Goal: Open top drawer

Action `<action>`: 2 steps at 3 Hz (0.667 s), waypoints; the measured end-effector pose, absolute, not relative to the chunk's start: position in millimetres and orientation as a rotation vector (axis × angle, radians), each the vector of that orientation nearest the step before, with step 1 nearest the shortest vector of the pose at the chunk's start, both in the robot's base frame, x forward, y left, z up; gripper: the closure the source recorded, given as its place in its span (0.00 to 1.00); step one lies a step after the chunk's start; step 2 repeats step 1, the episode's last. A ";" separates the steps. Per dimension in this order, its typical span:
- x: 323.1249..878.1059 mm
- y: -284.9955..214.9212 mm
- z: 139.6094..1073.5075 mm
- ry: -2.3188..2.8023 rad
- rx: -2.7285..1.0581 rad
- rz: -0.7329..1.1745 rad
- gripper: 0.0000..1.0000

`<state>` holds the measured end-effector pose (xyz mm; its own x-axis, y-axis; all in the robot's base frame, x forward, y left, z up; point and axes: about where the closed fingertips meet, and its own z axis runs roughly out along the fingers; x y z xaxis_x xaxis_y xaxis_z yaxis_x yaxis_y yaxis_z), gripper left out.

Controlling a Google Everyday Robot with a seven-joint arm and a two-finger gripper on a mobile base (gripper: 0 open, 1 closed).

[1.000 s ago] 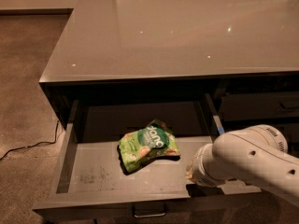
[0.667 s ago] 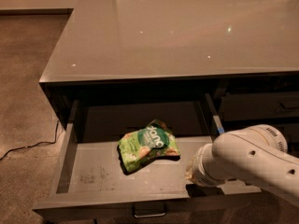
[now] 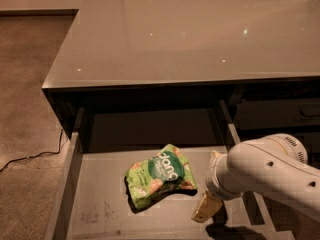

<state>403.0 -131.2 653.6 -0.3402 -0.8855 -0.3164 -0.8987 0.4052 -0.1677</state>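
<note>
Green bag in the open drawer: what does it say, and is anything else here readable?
"dang" (last letter unsure): large white word on the green bag in the top drawer.
Smaller print on the bag: too blurred.
Gripper, over the drawer right of the bag: no writing visible.

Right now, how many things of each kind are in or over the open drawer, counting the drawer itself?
top drawer, standing open: 1
green snack bag, lying on the drawer floor: 1
tool, over the drawer's front right part: 1
Total: 3
</note>
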 end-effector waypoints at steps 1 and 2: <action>403.0 -131.2 653.6 2.311 -1.539 0.051 0.00; 403.0 -131.2 653.6 2.311 -1.539 0.051 0.00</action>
